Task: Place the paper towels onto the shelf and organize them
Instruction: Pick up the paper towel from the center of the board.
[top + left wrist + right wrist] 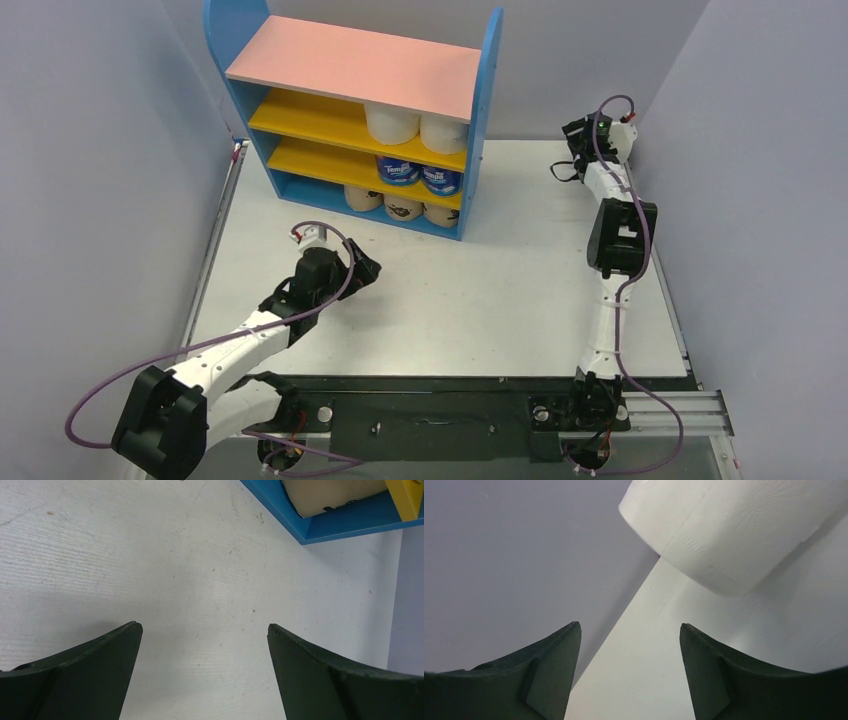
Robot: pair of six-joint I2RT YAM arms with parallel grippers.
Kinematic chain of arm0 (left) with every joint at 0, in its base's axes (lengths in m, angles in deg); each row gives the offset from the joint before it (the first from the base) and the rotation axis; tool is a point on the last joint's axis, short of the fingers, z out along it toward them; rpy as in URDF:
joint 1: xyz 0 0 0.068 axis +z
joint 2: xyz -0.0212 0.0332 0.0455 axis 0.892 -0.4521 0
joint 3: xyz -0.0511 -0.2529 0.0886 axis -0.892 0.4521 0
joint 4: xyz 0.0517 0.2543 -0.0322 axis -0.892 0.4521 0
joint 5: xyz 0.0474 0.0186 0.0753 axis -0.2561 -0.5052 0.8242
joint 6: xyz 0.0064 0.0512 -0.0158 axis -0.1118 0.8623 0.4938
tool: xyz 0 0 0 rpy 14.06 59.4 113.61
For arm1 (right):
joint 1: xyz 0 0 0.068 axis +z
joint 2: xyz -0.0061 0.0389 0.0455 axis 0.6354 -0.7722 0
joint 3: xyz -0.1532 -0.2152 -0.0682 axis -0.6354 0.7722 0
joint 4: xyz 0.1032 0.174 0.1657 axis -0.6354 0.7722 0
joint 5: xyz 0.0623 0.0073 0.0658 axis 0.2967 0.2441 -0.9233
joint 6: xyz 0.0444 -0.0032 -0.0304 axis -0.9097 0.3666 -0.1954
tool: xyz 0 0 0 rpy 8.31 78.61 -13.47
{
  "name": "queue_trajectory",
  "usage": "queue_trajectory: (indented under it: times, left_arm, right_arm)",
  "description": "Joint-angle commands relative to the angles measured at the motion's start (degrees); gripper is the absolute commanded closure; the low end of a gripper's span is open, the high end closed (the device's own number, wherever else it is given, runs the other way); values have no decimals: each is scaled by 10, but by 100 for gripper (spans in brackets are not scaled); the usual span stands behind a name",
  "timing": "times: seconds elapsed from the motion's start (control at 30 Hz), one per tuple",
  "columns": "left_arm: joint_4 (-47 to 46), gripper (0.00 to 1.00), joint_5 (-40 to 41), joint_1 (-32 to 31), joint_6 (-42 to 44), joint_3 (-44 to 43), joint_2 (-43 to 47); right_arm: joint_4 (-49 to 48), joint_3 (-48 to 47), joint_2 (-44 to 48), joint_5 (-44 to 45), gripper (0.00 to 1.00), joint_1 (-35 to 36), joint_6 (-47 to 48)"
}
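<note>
The shelf stands at the back of the table with blue sides, a pink top and yellow boards. On it are two white paper towels, two blue-wrapped ones and three tan ones. One more white roll lies on the table by the grey wall, just beyond my right gripper, which is open and holds nothing. That roll is hidden in the top view. My left gripper hovers in front of the shelf, open and empty. The left wrist view shows the shelf's blue base and a tan roll.
Grey walls close in the white table on the left, back and right. The right arm stretches along the table's right edge toward the back corner. A black metal frame carries both arm bases at the near edge.
</note>
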Motion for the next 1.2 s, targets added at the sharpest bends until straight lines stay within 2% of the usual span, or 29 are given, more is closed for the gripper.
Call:
queue_trajectory:
  times: [0.0,0.17,0.33,0.5,0.77,0.93,1.17]
  left_arm:
    - [-29,3,-8,4,2,3,0]
    - [-48,3,-14,4,0,9,-9]
    - [-54,4,-23,5,-1,4,-31]
    - [-60,3,-23,5,-3,0,-42]
    - [-64,3,-23,5,-5,-6,-66]
    - [-80,3,-29,5,-10,-7,-87]
    - [-87,3,-39,5,-7,-19,-116]
  right_arm:
    - [-54,22,37,1,32,-7,18]
    - [-95,86,90,5,32,-47,28]
    - [-101,88,100,7,29,-80,45]
    - [-101,68,85,15,26,-98,66]
    - [-95,-37,15,-11,26,-112,88]
    - [-134,-43,-8,-22,26,-113,94]
    - [-140,-53,-30,-32,26,-119,91]
